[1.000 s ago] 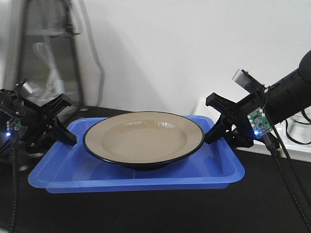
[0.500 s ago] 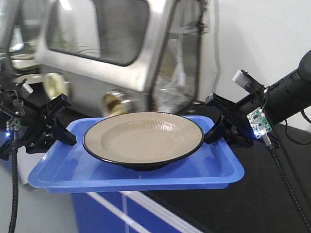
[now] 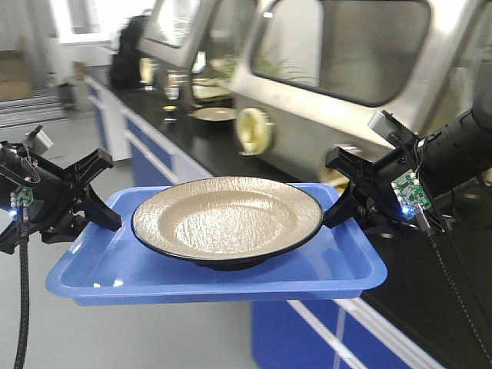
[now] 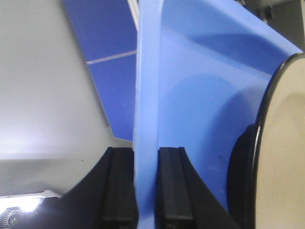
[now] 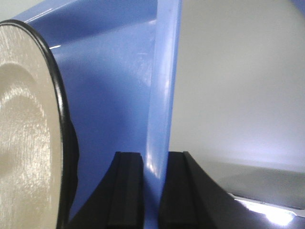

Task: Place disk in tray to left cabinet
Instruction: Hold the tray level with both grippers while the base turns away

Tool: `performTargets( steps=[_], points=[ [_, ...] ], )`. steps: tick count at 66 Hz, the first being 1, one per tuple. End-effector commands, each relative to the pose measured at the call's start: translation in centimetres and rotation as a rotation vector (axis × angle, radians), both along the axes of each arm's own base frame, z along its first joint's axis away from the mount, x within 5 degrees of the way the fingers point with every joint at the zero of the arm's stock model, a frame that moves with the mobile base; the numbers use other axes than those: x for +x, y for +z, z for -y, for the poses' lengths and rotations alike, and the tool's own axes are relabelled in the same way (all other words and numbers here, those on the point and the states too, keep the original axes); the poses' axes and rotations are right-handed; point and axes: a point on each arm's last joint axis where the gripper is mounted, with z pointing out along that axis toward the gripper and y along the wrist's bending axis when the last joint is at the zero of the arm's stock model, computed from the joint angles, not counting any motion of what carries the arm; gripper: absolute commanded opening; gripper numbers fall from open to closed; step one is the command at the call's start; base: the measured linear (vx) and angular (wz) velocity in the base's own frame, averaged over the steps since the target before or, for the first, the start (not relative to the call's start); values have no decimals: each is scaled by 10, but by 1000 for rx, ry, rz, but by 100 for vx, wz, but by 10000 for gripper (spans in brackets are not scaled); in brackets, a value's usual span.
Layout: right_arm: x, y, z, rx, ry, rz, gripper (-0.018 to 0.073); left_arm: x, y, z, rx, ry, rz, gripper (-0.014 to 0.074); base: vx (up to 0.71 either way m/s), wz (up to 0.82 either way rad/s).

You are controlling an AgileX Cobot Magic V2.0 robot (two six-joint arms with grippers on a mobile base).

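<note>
**Tray carried two-handed, disk riding loose: base has swung round**

Status: the tray [image 3: 231, 280] is clear of any surface and held level at centre frame between both arms. The left gripper [image 3: 104, 196] is clamped on the lip of the tray's left short end. The right gripper [image 3: 338, 196] is clamped on the lip opposite. Both wrist views confirm it: the blue rim is pinched between black fingers [image 4: 119, 186] with no gap on either side. The disk [image 3: 227, 215] sits flat mid-tray, nearly filling its width, and neither gripper touches it.

Handling, in my judgement: the disk is rigid, prob. ceramic or melamine, so fairly heavy and breakable if dropped. Nothing restrains it on the smooth plastic — any tilt or jerk and it may slide to the low side. The tray looks thin and may flex under the load, w/ only narrow lips gripped. Keep your hold at the two end lips, keep both ends level and move the arms together. Don't take the disk itself.

Change vs. earlier: tray, disk and both grippers sit in the same spots in the front view. The backdrop does not — 1 s ago it was a plain white wall and a dark counter. Half a sec ago a steel enclosure [image 3: 300, 115] was coming in. Now that fills the upper right, a bench [image 3: 157, 161] runs to the upper left, and floor shows under the tray. This reads as the base turning. The cabinet is in view.
</note>
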Motion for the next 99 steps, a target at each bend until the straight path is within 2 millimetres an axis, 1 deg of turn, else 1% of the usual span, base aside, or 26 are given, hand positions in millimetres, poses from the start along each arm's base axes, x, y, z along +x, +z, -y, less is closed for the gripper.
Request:
performTargets(
  steps=[1,26,45,72,99],
  points=[
    [-20,43,-18,208,43,88,-4,-19,42,21,-208,-33,86,0,-1,75],
    [-20,43,-18,208,43,88,-4,-19,42,21,-208,-33,85,0,2,72],
    [-20,43,-18,208,43,88,-4,-19,42,21,-208,-33,85,0,12,46],
    [-20,43,-18,208,43,88,-4,-19,42,21,-208,-33,85,0,24,27],
    [-20,43,-18,208,43,87,-4,-19,42,21,-209,-33,85,0,41,9]
  ],
)
